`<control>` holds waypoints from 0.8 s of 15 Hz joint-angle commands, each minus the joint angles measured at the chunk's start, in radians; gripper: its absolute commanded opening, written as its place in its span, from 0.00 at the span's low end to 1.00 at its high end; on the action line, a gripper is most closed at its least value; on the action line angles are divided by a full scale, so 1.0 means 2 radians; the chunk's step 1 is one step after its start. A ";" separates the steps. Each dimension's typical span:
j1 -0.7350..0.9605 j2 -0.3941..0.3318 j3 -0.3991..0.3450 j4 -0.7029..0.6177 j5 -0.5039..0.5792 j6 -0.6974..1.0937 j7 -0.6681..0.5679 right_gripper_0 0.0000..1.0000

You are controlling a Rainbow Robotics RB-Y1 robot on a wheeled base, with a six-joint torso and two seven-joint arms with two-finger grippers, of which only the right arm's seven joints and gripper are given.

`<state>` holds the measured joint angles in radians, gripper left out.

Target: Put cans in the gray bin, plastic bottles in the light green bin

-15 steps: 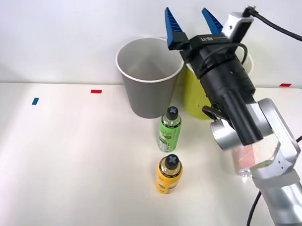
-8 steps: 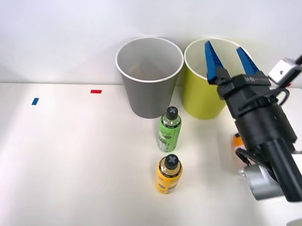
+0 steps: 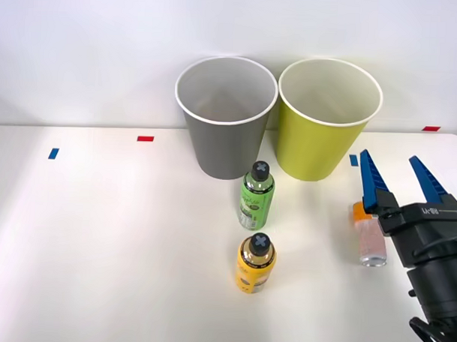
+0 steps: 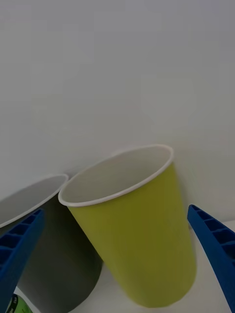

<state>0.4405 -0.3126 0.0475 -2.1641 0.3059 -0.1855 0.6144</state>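
Observation:
The gray bin [image 3: 225, 117] and the light green bin [image 3: 328, 118] stand side by side at the table's back. In front of them stand two plastic bottles, one green-labelled [image 3: 257, 196] and one yellow [image 3: 256, 263], both black-capped. A pale pinkish can with an orange top [image 3: 369, 234] lies on the table at the right. My right gripper [image 3: 398, 179] is open and empty, held above and just right of that can. The right wrist view shows the light green bin [image 4: 134, 225], part of the gray bin [image 4: 54, 254] and my blue fingers [image 4: 213, 249] spread wide.
Red tape marks [image 3: 145, 138] and blue tape marks [image 3: 53, 153] dot the white table [image 3: 106, 242]. A plain white wall stands behind the bins. The table's left half is open surface.
My right arm has swung from in front of the bins to the right and down toward the front, uncovering the light green bin and the pale can. The gripper stays open.

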 commanded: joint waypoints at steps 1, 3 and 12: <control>0.018 0.005 -0.015 0.000 0.002 -0.002 0.004 1.00; 0.025 0.021 -0.024 0.000 0.004 -0.002 0.008 1.00; 0.108 0.078 -0.030 0.000 0.020 -0.002 0.145 1.00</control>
<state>0.6235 -0.1919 -0.0170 -2.1646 0.3495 -0.1877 0.7999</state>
